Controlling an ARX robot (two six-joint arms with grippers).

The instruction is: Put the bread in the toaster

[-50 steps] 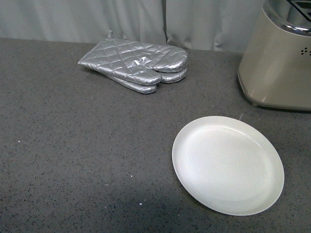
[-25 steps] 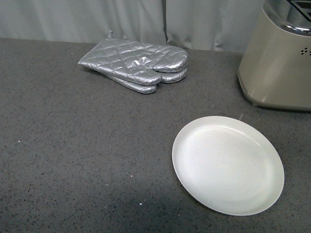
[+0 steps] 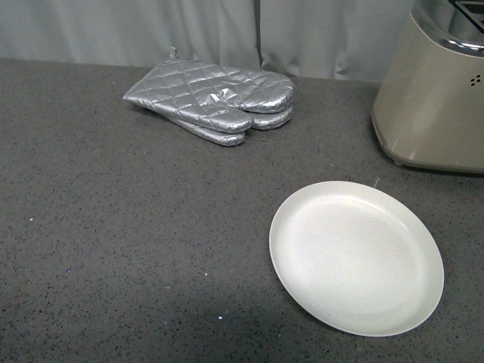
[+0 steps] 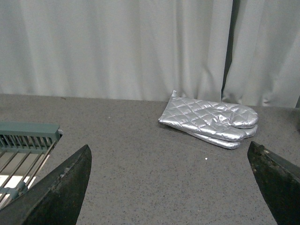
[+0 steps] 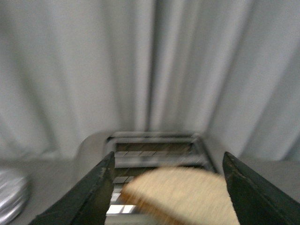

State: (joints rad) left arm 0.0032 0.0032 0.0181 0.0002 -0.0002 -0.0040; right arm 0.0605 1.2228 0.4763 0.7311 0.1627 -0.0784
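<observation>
Grey speckled counter, pale curtain behind. Right gripper point(image 5: 168, 187) raised above the toaster point(image 3: 435, 98), view blurred; the bread point(image 5: 180, 194) sits between its fingers over the slots, grip contact unclear. Left gripper point(image 4: 171, 187) spread wide, high over the counter, facing the oven mitts point(image 4: 211, 123).

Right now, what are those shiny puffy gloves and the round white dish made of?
The gloves look like padded fabric with a silvery, foil-like coating: diamond quilting stitches show and the surface glints. They seem to be oven mitts, stacked. The dish is smooth and off-white with a soft sheen and a raised rim; it could be ceramic or hard plastic, the look alone can't settle it.
</observation>
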